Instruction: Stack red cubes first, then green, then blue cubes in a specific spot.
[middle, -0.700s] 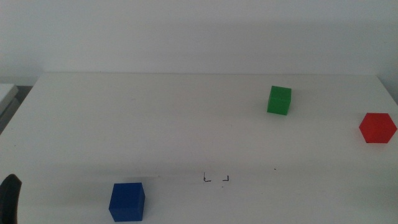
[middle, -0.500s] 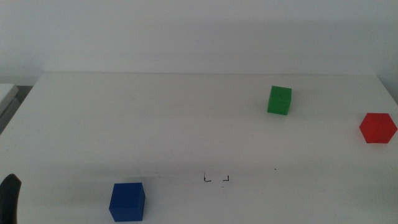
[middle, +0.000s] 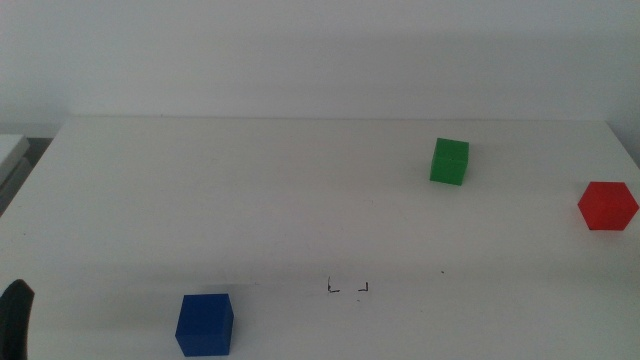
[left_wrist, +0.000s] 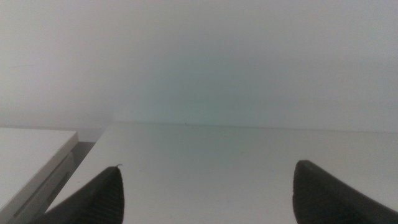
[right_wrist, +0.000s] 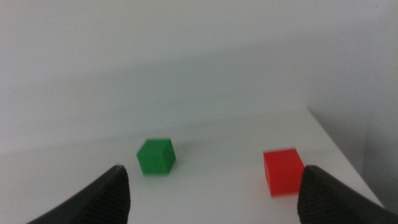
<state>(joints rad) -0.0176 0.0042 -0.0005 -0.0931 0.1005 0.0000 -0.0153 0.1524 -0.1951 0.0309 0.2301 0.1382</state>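
Red cube (middle: 607, 206) near white table's (middle: 250, 190) edge

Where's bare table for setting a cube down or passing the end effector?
Most of the table is bare: the wide stretch between blue cube and green cube, including the corner marks. Tightest is the right edge by the red cube.

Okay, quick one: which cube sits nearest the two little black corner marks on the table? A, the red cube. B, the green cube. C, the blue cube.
C: in the middle view the blue cube lies closest to the corner marks, while the green cube and red cube sit farther off.
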